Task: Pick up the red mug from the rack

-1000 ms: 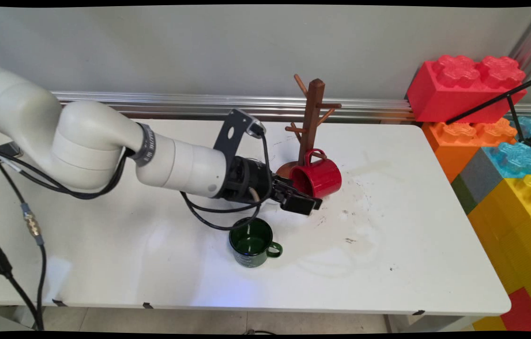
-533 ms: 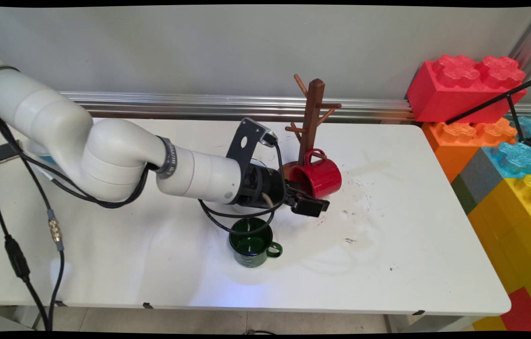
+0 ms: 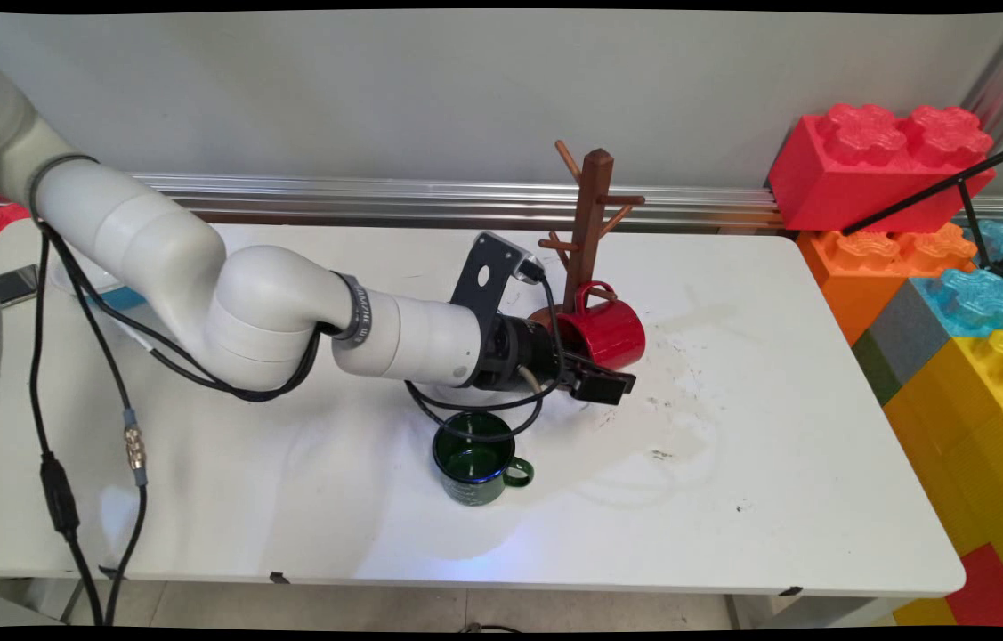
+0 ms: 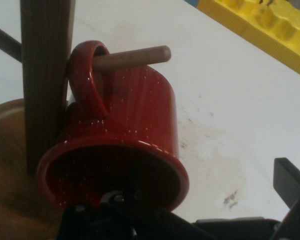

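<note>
Main view: pushed further along toward the mug tree (image 3: 590, 223) over the last second, gripper (image 3: 601, 385) spread open right against the rim of the red mug (image 3: 605, 331), hung unmoved just ahead by its handle on a peg (image 4: 135, 57), green mug (image 3: 474, 456) on the near side.

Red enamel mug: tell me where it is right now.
In the main view the red enamel mug hangs by its handle on a low peg of the brown wooden mug tree, right of centre, beside the gripper.

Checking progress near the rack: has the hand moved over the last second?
Yes. The hand has slid to the picture's right, farther under the hanging red mug, closer to the wooden mug tree.
</note>
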Motion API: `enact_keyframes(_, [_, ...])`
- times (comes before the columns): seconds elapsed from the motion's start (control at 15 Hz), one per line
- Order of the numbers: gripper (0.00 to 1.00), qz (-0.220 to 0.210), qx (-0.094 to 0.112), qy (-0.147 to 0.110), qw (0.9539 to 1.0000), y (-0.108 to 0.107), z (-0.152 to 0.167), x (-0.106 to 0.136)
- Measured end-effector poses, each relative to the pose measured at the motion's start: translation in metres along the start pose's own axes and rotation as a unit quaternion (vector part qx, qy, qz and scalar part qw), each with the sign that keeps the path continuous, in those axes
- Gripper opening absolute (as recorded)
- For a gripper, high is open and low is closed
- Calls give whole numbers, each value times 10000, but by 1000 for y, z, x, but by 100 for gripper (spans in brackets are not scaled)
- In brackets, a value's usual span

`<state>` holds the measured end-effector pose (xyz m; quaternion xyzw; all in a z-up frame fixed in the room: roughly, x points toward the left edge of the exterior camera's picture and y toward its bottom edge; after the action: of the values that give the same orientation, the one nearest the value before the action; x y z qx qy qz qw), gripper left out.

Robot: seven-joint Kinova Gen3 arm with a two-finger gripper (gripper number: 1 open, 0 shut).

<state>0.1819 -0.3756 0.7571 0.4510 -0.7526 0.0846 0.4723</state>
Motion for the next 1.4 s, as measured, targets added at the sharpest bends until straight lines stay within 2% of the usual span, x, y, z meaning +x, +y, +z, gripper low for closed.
enact_keyframes(0.87, [100,-119,-27,136,9998,-3,13,-1])
enact_keyframes(0.93, [0,-122,-28,142,9998,-3,13,0])
enact_keyframes(1.4, [0,-156,11,171,9997,-5,13,0])
